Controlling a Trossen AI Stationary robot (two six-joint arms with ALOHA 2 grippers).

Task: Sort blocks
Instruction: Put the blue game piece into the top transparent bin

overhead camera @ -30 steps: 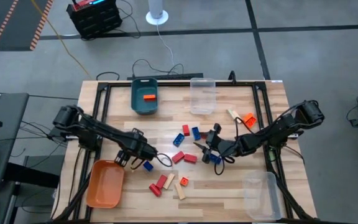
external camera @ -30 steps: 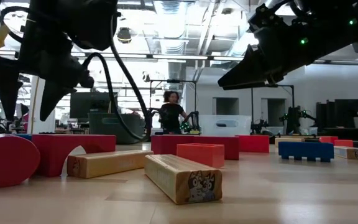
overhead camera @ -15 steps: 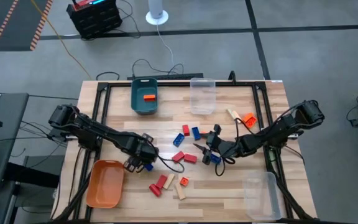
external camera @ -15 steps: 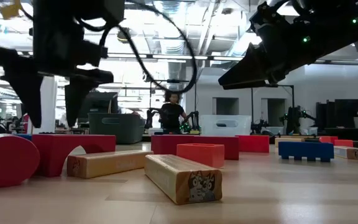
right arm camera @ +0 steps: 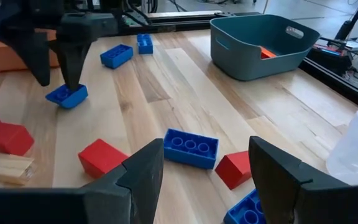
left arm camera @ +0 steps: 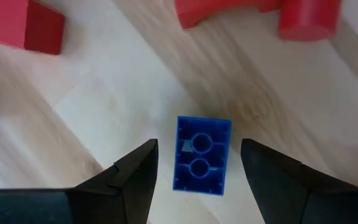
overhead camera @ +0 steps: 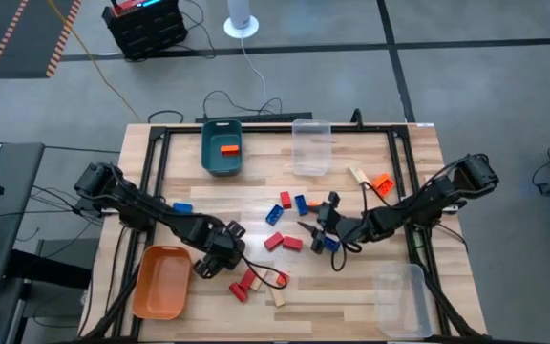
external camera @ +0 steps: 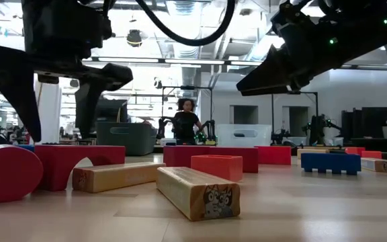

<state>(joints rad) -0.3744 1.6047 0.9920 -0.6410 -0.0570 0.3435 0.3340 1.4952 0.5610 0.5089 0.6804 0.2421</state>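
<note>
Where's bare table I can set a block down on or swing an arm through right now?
Bare wood lies between the teal bin and the left arm, and along the near edge between the orange bin and the near clear bin. The middle is crowded: loose blocks fill the stretch between the left gripper and right gripper.

Teal bin [overhead camera: 222, 148], orange bin [overhead camera: 160, 282], two clear bins on table [overhead camera: 404, 172].

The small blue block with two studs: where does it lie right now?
In the left wrist view, the blue block lies on the table between the left tool's open fingers, near the orange bin.
</note>
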